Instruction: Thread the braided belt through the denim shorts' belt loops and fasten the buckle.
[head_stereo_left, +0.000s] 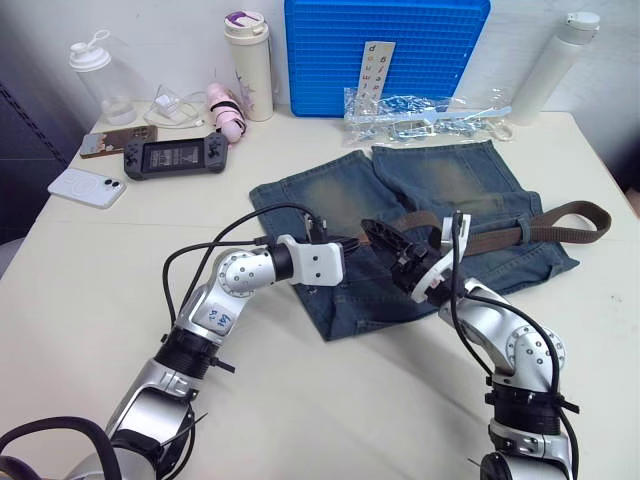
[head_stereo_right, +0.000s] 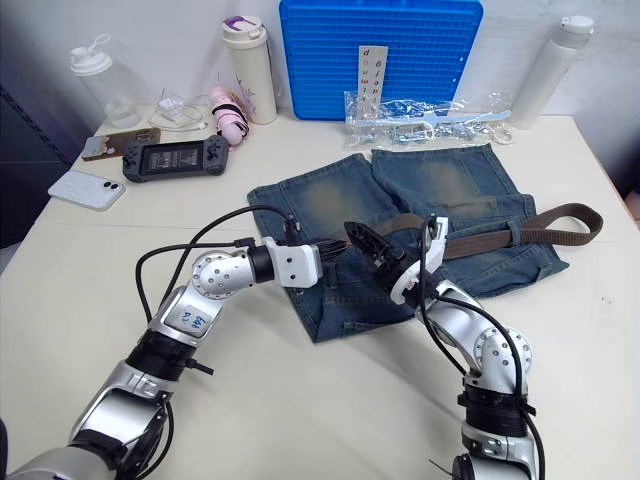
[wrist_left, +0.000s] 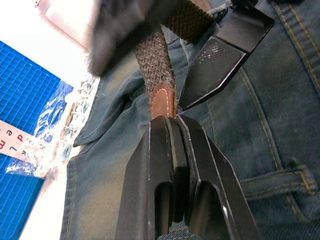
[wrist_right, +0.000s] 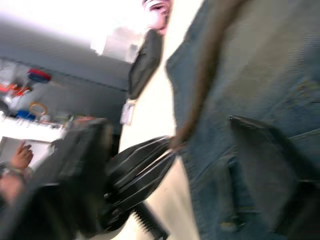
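over the denim shorts (head_stereo_left: 420, 200), left claw (wrist_left: 170, 120) pinches the braided belt (head_stereo_left: 560, 215) tip; right claw (head_stereo_left: 392, 248) spread. threading underway; next, feed the tip through a loop.

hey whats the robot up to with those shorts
It is working a braided belt along the waistband of denim shorts laid flat on the table. The left gripper is shut on the belt's leather tip. The right gripper is open, its fingers spread around the strap just behind the tip. The belt's other end loops out past the shorts on the robot's right.
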